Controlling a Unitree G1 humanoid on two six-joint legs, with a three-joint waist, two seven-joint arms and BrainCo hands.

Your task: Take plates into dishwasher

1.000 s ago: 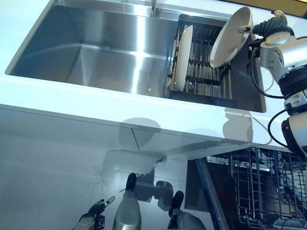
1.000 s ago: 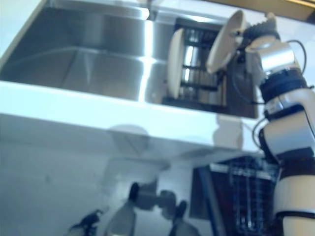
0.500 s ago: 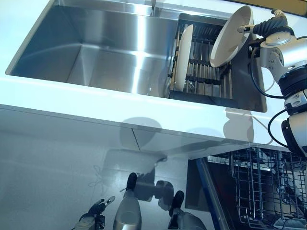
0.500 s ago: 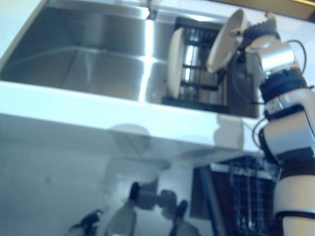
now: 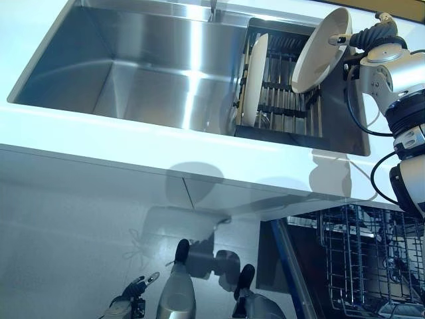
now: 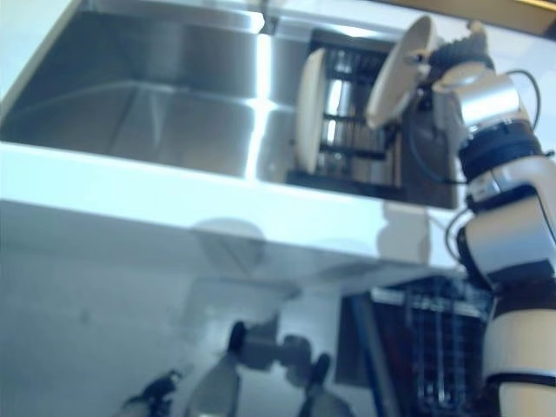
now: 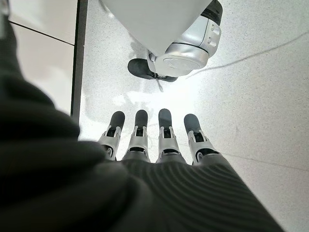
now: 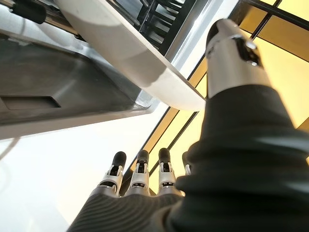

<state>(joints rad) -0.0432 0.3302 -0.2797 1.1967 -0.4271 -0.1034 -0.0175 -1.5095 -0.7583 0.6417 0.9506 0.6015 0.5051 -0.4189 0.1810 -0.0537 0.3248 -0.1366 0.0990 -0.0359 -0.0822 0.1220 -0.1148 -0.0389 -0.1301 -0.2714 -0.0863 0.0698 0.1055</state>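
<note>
Left eye view, steel sink [image 5: 153, 73] in white counter [image 5: 133, 143], right hand [image 5: 372, 36] open at plate's edge, left hand [image 7: 154, 140] relaxed.

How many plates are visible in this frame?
2. One plate stands upright in the black rack in the sink; the other plate leans in the rack, with the open right hand at its edge. More could be hidden behind.
</note>
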